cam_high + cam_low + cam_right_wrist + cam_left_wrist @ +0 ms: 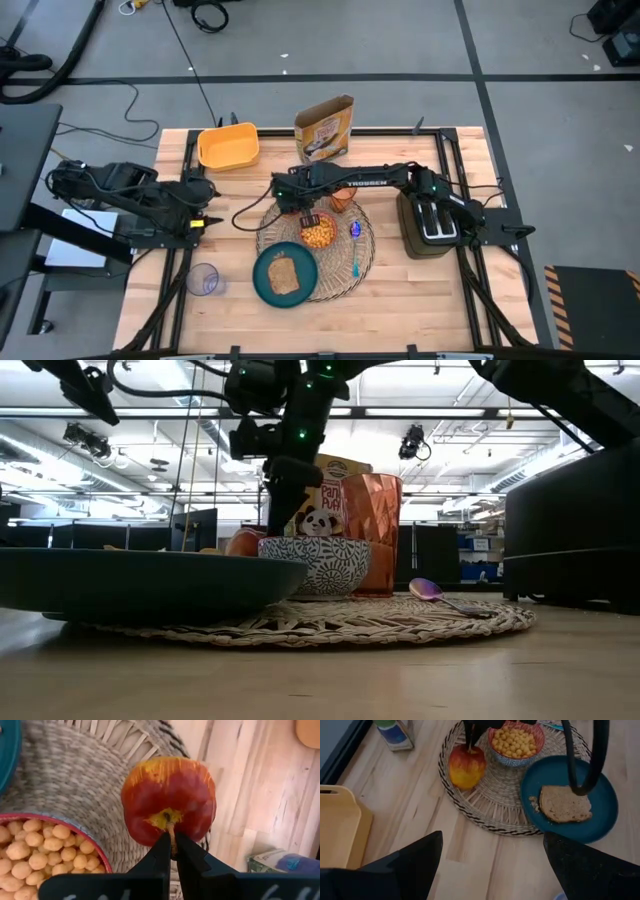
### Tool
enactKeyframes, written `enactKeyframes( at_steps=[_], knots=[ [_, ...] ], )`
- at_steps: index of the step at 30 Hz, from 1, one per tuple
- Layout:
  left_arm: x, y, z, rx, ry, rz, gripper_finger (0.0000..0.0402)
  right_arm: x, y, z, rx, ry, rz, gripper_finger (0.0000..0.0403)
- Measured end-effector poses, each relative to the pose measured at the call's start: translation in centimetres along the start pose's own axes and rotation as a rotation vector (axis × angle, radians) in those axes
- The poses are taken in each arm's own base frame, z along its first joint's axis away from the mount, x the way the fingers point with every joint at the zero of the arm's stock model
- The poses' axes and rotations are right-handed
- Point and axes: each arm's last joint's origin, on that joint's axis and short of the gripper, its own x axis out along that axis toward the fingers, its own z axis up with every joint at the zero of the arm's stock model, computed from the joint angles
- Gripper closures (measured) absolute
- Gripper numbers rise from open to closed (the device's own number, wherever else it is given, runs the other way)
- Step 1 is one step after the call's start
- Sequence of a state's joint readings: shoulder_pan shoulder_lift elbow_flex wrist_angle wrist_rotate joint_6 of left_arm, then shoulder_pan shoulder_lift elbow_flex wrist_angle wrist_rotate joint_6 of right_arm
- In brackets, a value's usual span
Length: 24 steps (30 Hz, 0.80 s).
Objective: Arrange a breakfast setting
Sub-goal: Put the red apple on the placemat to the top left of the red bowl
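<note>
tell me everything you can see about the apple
The apple is red, shading to yellow on one side and around its stem hollow, with a smooth, glossy skin. It sits upright on the woven placemat near its edge, beside the cereal bowl. The right tool is shut on its thin brown stem from above; nothing else grips it.

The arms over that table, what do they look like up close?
Both arms are dark, jointed tubes trailing black cables. The right arm carries pale lettering along its length and small green lights near the wrist. The right gripper has two thin, flat black fingers; the left gripper has broader black ones.
</note>
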<state>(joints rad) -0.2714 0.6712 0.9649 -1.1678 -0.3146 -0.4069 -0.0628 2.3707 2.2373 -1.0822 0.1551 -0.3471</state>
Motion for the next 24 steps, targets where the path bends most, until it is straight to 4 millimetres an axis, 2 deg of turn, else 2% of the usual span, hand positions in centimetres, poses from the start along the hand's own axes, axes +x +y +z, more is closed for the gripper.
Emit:
enactKeyframes(
  at_steps=[9, 16, 24],
  knots=[
    [0.0, 0.0, 0.1, 0.022, -0.016, 0.0, 0.0047, 0.0, 0.1, 0.2, 0.023, -0.016, -0.005, 0.0363],
    [0.0, -0.1, 0.2, 0.031, -0.023, -0.002, 0.0047, -0.1, 0.1, 0.2, 0.025, -0.016, -0.01, 0.0384],
    [0.0, -0.1, 0.2, 0.031, -0.024, -0.002, 0.0047, -2.1, 0.2, 0.7, 0.026, -0.012, -0.026, 0.0384]
  ],
)
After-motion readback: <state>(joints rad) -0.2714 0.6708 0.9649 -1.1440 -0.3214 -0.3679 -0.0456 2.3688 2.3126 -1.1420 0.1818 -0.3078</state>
